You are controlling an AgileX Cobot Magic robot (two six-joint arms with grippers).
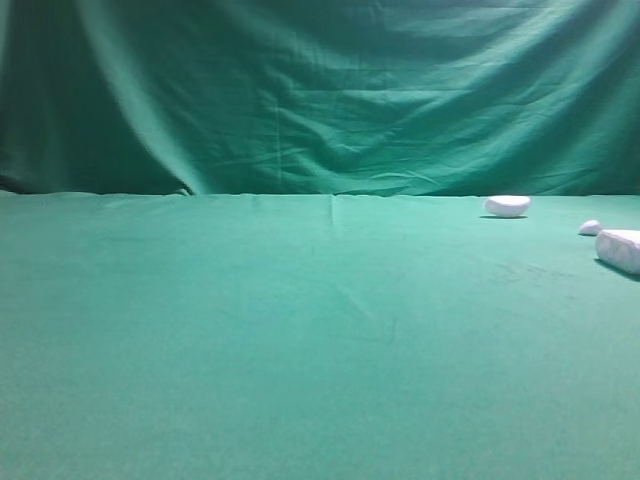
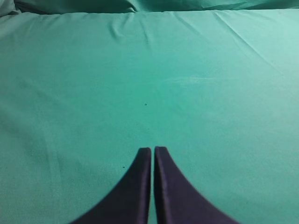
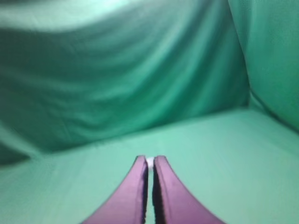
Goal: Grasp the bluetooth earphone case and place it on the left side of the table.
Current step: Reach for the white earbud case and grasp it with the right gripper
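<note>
Cut-off edges, soft focus and a sliver between fingers

In the exterior high view, the smooth white oblong bluetooth earphone case (image 1: pixel 620 250) sits at 3 o'clock and is cut by the right edge, so its far end cannot be seen; the tiny white pebble-like piece (image 1: pixel 590 228) just beside it, toward 11 o'clock from it, is too small to tell its form. The right wrist view is blurred throughout; a pale white sliver (image 3: pixel 149 161) shows between the tips of the right gripper (image 3: pixel 149 163), too small to identify. Both grippers' bases are cut off at 6 o'clock, including the left gripper (image 2: pixel 153 151).
</note>
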